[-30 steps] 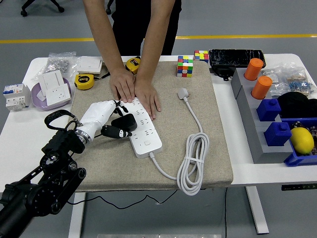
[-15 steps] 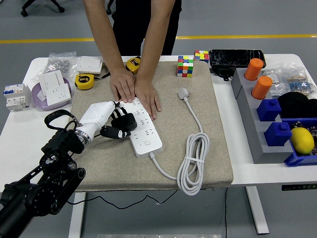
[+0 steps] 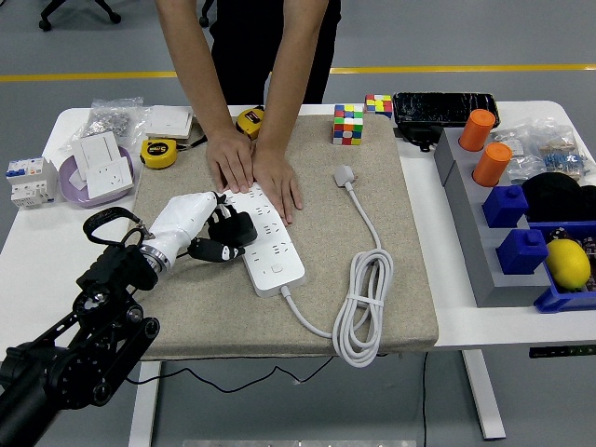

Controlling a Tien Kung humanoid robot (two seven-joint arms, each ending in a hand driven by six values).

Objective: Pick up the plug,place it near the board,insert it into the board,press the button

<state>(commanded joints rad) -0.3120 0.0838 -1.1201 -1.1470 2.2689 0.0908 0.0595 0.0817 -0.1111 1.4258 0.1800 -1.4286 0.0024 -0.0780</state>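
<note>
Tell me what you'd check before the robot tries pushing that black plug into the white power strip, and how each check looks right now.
1. Plug held: the left hand has its fingers around the black plug. Ok.
2. Plug at the board: it sits at the left edge of the white power strip, over the sockets. Ok.
3. Prongs lined up with a socket: hidden under the plug and fingers. Cannot tell.
4. Strip steadied: a person's hands press flat on its far end. Ok.
5. Strip's own cable out of the way: coiled to the right on the mat. Ok.
6. Button reachable: the strip's near end lies uncovered. Ok.
</note>
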